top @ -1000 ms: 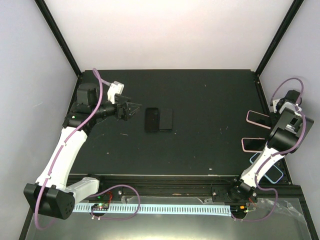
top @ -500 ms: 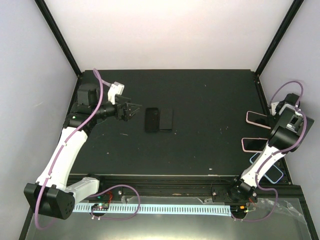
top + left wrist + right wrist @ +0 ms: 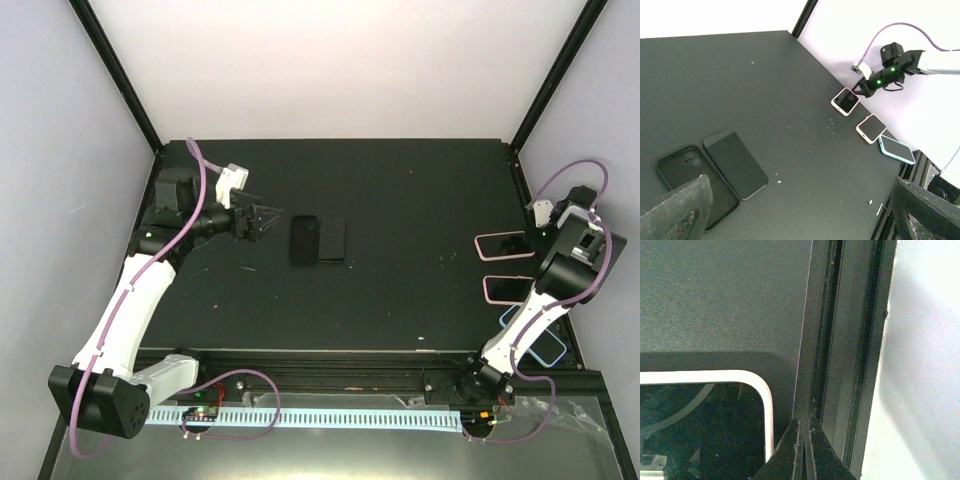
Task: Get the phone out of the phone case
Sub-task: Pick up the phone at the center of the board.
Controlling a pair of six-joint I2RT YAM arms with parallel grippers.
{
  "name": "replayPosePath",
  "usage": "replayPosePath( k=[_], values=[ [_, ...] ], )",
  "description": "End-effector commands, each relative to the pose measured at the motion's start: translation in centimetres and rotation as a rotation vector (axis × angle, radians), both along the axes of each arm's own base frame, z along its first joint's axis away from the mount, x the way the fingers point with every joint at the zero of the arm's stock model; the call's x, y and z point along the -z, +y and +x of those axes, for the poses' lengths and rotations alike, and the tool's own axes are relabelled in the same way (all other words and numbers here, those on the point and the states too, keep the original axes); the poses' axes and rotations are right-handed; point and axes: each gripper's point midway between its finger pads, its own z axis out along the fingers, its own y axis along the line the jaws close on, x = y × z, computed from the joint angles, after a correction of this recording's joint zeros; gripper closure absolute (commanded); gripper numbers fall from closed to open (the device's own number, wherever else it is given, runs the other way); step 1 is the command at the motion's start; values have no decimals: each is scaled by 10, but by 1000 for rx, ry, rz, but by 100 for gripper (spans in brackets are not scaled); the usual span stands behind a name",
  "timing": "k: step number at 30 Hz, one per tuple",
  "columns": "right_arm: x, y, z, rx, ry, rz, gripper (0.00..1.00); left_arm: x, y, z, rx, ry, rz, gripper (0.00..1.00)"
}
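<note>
While L gripper [image 3: 268,218] gapes wide nr empty case [image 3: 303,240] & phone [image 3: 333,239], R gripper [image 3: 803,440] sits pinched.

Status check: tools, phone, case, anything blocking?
Left tool open, beside empty black phone case. Right tool shut, holding nothing, by pink-rimmed phone. Black phone lies out beside case. Nothing blocking.
</note>
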Motion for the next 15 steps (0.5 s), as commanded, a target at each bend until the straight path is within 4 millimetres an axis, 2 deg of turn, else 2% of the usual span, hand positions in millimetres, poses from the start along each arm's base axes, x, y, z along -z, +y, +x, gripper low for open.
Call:
replayPosePath(
  k=[1, 6, 12, 15],
  values=[
    [-4, 48, 0, -84, -6, 132, 98, -10, 0, 1, 11, -31, -13, 1],
    [-19, 69, 6, -113, -44, 163, 98, -8, -1, 2, 10, -25, -19, 1],
    [-9, 102, 6, -182, -5, 183, 97, -10, -1, -1, 13, -29, -23, 1],
    [-9, 128, 10, -232, 4, 209, 96, -11, 0, -2, 11, -33, -22, 1]
  ],
)
